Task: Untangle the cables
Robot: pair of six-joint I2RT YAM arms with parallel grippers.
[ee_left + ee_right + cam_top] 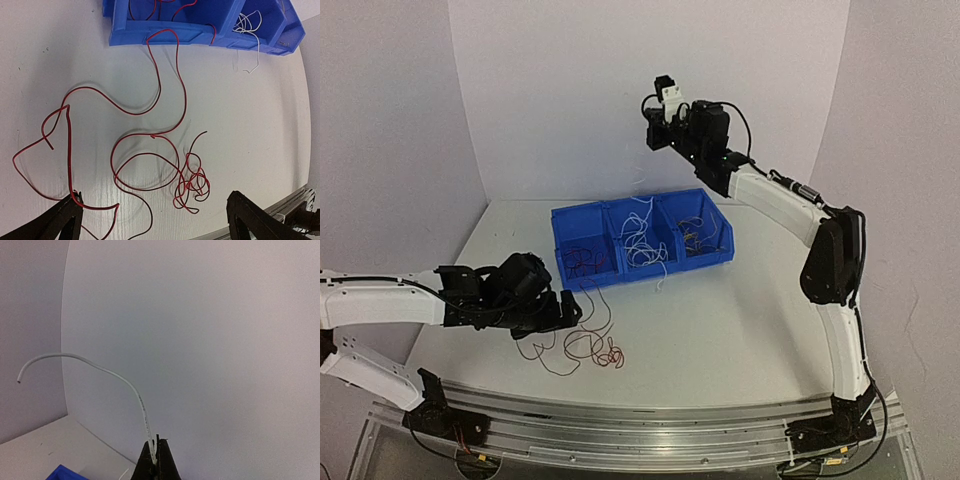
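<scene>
Dark red cables (150, 165) lie in loops on the white table, ending in a small knot (192, 185); one strand runs up over the blue bin's wall. They also show in the top view (590, 345). My left gripper (155, 225) is open, low over these loops, with one strand touching its left finger (67, 217). In the top view it (570, 308) sits just left of the tangle. My right gripper (156, 452) is shut on a white cable (140, 400) and is raised high (652, 118) above the bin; the cable hangs down toward the white cables (642, 245) in the middle compartment.
The blue bin (665, 270) has three compartments: dark red cables (582, 262) on the left, white in the middle, yellow-orange (695, 235) on the right. A metal rail (640, 425) runs along the table's near edge. White walls enclose the table.
</scene>
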